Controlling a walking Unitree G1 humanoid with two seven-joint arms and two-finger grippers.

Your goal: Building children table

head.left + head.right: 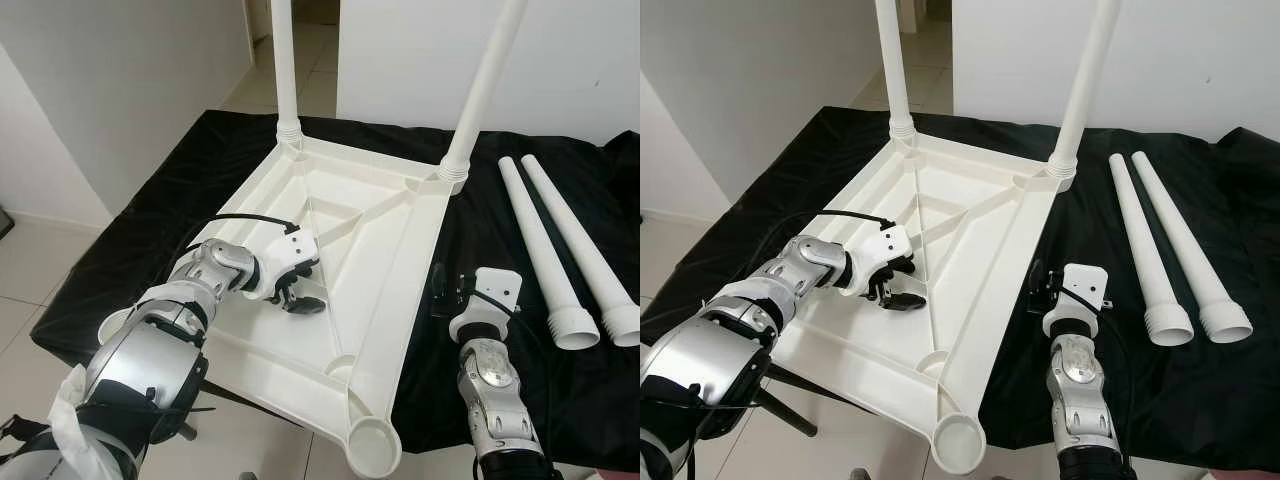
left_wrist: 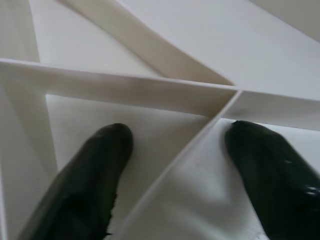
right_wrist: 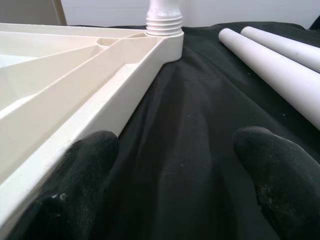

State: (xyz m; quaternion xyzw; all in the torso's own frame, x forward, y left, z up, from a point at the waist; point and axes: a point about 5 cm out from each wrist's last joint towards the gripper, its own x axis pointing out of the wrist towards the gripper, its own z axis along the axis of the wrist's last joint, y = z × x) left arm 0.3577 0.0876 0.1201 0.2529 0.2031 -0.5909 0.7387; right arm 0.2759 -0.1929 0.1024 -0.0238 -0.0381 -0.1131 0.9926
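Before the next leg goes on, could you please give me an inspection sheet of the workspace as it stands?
Surface: black cloth covers the stand.
Job's things: white tabletop lies upside down, its near corner overhanging the cloth; two legs stand in the far sockets; two loose legs lie on the cloth to the robot's right; near socket empty.
Clutter: nothing seen.
Grippers: left gripper open, its fingers straddling a rib inside the tabletop; right gripper open over the cloth beside the tabletop's right edge.
Cables: black cable loops over the left wrist.
Surroundings: white walls, pale tiled floor, doorway behind.
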